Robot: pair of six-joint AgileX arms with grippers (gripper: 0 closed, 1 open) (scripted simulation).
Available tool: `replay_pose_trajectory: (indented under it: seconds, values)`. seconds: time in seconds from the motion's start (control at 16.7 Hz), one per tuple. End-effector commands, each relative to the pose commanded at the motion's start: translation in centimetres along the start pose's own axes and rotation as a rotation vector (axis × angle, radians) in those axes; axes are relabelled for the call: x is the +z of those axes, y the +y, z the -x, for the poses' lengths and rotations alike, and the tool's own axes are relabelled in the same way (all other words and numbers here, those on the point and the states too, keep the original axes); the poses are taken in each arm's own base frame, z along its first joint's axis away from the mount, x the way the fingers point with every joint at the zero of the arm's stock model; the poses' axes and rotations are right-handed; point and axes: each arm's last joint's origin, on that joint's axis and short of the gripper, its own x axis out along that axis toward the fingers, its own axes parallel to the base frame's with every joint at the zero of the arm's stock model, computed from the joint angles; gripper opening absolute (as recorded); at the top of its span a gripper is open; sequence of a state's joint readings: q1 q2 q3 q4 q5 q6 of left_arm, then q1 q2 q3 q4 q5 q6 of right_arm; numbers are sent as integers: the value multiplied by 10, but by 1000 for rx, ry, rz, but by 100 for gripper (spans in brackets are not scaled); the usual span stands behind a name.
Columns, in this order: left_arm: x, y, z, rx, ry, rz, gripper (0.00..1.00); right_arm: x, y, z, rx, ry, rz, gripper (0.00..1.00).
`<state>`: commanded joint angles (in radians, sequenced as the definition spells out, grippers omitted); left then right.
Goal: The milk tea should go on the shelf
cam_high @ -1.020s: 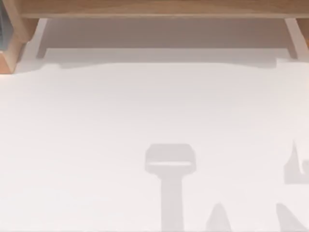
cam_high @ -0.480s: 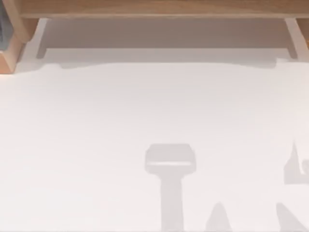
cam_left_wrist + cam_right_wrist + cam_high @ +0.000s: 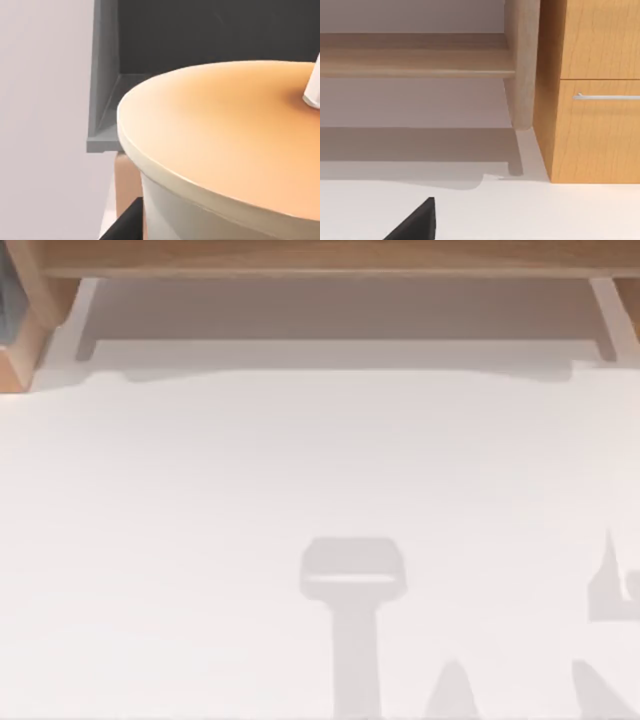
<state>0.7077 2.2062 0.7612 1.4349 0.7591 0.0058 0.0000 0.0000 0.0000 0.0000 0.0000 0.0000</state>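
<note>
Top view unchanged over the last second: worktop [image 3: 200, 490] bare, shelf [image 3: 320, 258] unloaded. Left wrist close on milk tea [image 3: 225, 150]; tool states: cannot tell. Placing not yet done.

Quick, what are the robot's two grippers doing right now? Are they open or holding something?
Left gripper: right up against the milk tea; open or shut cannot be told.
Right gripper: facing the shelf; open or shut cannot be told.
</note>
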Motion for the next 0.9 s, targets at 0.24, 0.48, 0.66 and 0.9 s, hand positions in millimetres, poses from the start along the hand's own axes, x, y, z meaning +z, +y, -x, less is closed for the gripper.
replay_pose_trajectory:
  seconds: [0.24,0.48,0.66,0.9]
  values:
    - [0,0,0,0,0,0,0,0,0,0,0,0,0,100]
    - [0,0,0,0,0,0,0,0,0,0,0,0,0,100]
    - [1,0,1,2,0,-2,0,0,0,0,0,0,0,100]
    - [6,0,1,2,0,-2,0,0,0,0,0,0,0,100]
